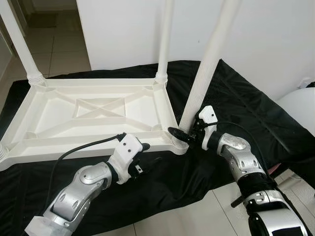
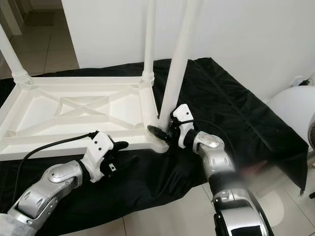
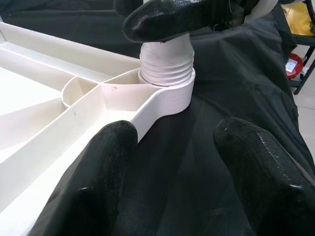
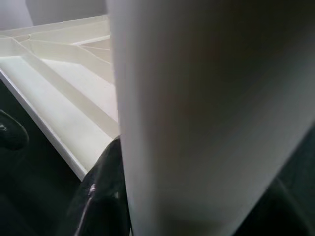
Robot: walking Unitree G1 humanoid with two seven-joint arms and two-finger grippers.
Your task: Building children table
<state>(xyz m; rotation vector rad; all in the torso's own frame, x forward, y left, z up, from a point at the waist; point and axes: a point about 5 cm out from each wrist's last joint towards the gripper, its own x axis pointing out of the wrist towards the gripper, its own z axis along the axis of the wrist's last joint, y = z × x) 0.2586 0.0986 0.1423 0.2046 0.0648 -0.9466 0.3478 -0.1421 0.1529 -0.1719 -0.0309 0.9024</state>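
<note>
A white plastic table top (image 1: 88, 115) lies upside down on a black cloth (image 1: 246, 108). White legs stand at its far left (image 1: 19, 44) and far right (image 1: 165, 39) corners. My right gripper (image 1: 188, 132) is shut on the near-right leg (image 1: 209, 64) just above its base. That leg's threaded end (image 3: 165, 66) sits in the corner socket. My left gripper (image 1: 146, 150) is open over the cloth, beside the table's front edge and just short of that corner. Its fingers (image 3: 115, 147) hold nothing.
A white wall (image 1: 266, 39) rises right behind the cloth. Tiled floor (image 1: 202, 216) runs along the near edge, and a doorway opens at the far left. A white rounded object (image 1: 300, 110) stands at the right. Another leg's base (image 1: 2, 150) shows at the near-left corner.
</note>
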